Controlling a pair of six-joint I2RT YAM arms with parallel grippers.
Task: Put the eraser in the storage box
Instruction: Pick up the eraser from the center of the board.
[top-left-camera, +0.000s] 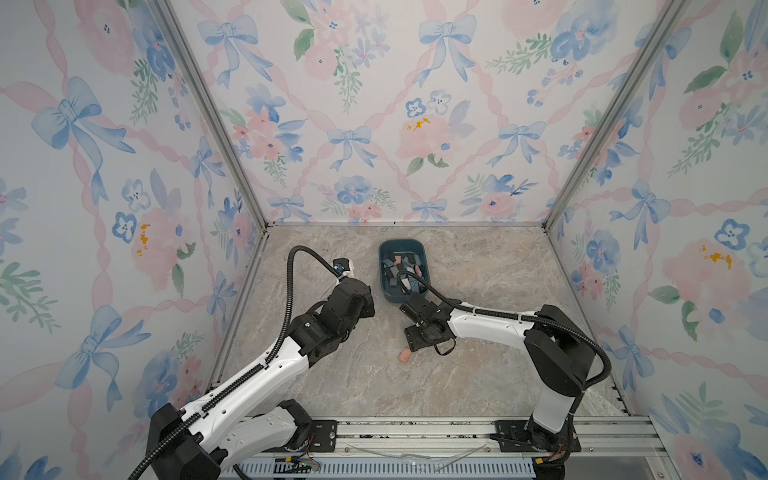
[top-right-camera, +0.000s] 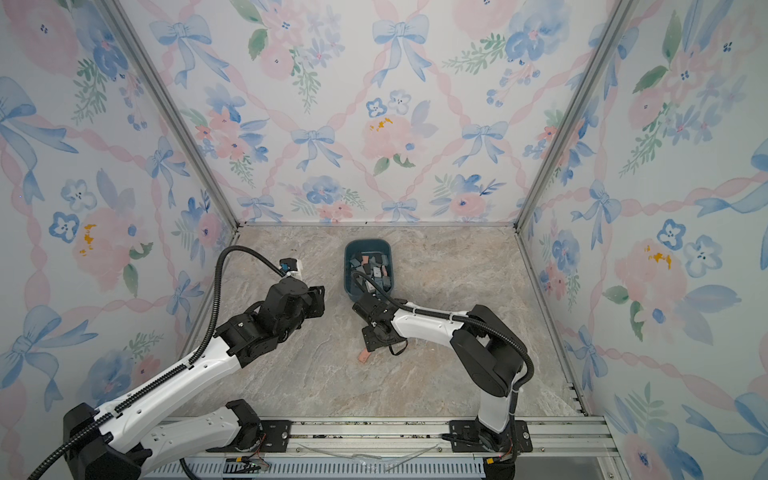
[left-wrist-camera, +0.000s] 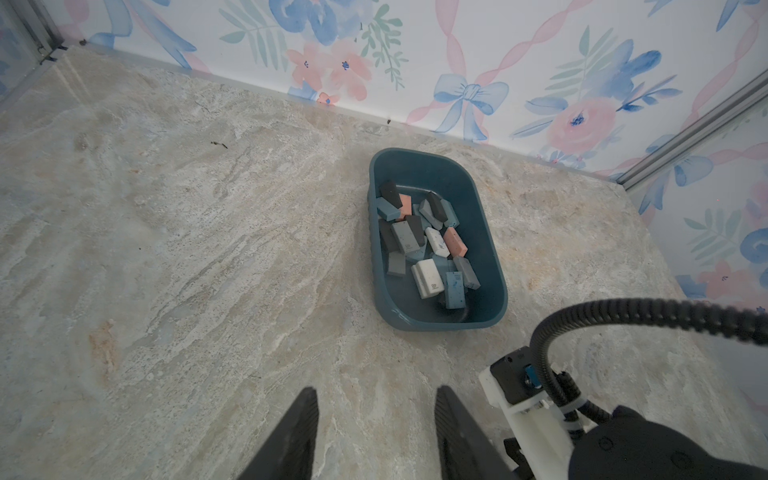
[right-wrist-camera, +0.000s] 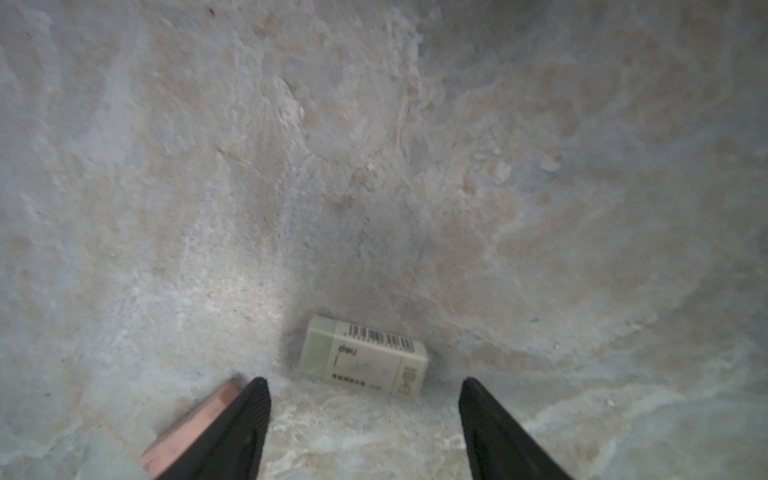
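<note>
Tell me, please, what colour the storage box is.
The storage box is dark teal-blue, clearest in the left wrist view.

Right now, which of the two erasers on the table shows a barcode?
The pale green-and-white eraser, facing the gap of the open right gripper. The pink eraser lies aside, partly behind a finger, showing none.

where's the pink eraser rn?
The pink eraser lies loose on the table in both top views, on the near side of the right pincer, outside the storage box. The right wrist view shows it beside the white eraser.
</note>
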